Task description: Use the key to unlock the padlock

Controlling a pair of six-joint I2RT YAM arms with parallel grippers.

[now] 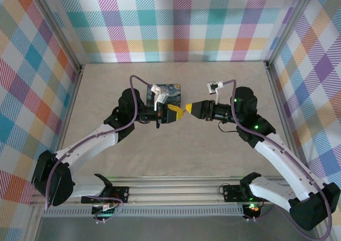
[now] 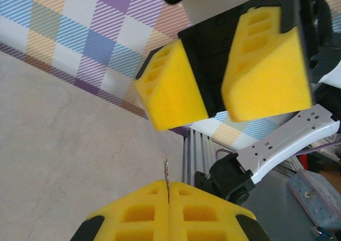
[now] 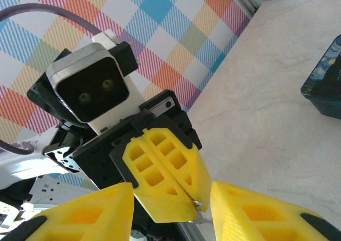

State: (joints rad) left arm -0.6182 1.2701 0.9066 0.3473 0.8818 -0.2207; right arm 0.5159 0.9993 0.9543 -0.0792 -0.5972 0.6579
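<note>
One barely legible metal sliver (image 2: 167, 170) between tips of left gripper (image 2: 169, 195)

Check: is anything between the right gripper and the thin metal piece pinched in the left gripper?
Nothing visible: the open right gripper faces the thin metal piece sticking from the shut left gripper directly.

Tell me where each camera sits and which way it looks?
Top external: above and behind the arms, looking down at the table; both arms show, left hand facing right hand.
Left wrist: on the left arm, facing the open right hand; its own shut fingers pinch a thin metal piece.
Right wrist: on the right arm, facing the left hand; its own spread fingers at bottom.
Shared: wrist views see each other's hands; top and right wrist both show the blue box.
</note>
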